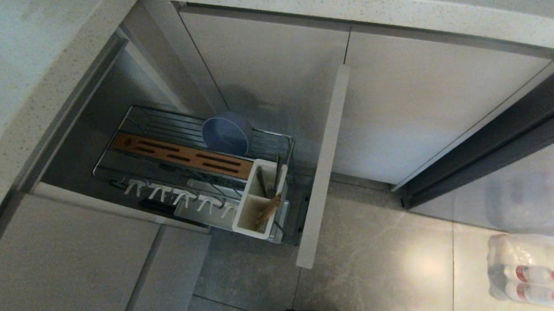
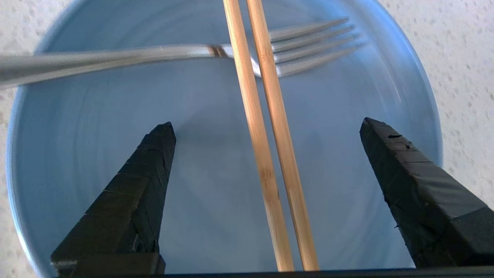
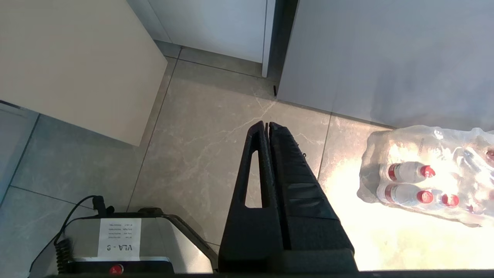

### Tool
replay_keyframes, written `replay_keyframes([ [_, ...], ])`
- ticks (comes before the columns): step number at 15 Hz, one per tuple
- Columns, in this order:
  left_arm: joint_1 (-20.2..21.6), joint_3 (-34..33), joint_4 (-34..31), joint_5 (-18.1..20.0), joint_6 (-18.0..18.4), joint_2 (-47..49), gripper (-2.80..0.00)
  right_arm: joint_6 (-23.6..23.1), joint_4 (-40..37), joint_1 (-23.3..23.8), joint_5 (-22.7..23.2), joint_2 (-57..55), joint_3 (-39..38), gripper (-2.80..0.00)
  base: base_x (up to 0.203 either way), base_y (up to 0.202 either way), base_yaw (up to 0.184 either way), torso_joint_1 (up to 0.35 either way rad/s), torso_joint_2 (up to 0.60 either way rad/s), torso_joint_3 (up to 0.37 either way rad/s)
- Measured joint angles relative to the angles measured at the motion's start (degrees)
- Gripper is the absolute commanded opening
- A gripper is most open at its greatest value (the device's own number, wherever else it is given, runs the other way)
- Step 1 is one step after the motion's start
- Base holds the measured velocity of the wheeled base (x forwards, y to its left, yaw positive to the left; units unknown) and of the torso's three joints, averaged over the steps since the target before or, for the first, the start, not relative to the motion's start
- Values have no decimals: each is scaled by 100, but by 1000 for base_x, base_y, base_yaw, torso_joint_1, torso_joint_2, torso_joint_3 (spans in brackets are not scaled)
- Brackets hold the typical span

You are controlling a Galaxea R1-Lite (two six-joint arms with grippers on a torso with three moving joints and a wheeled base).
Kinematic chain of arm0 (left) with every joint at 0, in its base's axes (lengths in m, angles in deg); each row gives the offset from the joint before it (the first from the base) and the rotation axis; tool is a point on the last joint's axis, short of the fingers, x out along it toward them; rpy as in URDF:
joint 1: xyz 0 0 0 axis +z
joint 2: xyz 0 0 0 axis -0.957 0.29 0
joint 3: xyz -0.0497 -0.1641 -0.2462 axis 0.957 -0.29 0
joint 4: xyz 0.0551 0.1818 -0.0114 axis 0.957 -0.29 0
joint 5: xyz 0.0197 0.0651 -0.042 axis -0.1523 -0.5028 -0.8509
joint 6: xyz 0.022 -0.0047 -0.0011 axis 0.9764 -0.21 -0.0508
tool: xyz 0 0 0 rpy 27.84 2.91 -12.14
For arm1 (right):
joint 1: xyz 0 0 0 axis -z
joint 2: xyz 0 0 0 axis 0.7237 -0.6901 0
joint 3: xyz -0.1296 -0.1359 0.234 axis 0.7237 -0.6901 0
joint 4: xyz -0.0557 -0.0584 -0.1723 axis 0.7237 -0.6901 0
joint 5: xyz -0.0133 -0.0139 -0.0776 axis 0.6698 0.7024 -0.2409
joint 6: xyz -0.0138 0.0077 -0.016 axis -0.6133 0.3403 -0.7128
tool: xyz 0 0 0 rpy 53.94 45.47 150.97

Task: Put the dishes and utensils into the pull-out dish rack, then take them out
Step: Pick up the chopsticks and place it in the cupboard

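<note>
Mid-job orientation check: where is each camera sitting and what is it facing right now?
Head: high, looking down at the pull-out dish rack, bowl inside; no arm shows.
Left wrist: behind the open left pincer, facing down on plate, fork, chopsticks.
Right wrist: behind the shut right pincer, facing floor and robot base.
Head and right wrist share the bottle pack.

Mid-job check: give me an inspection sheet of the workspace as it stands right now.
Surface: speckled countertop under the plate; grey floor tiles below.
Job's things: bowl in the pulled-out rack; some chopsticks in its caddy. Fork and chopsticks lie on the plate.
Clutter: wrapped pack of bottles on the floor.
Grippers: left gripper open above the plate, chopsticks between its fingers; right gripper shut, over the floor.
Cables: coiled cable on the robot's base.
Surroundings: closed cabinet doors.
</note>
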Motion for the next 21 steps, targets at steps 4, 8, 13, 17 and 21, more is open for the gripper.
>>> replay_keyframes([
  [4,0,2,29,2,30,95,0,0,0,0,0,0,0,-280,0,0,0,0,0,0],
  [8,0,-11,45,69,42,121,0,0,0,0,0,0,0,-280,0,0,0,0,0,0],
  [13,-2,-66,15,80,117,104,-280,0,0,0,1,0,0,-280,0,0,0,0,0,0],
  [17,-6,-74,6,84,135,79,-280,0,0,0,0,0,0,-280,0,0,0,0,0,0],
  [21,-6,-77,-2,92,136,26,-280,0,0,0,1,0,0,-280,0,0,0,0,0,0],
])
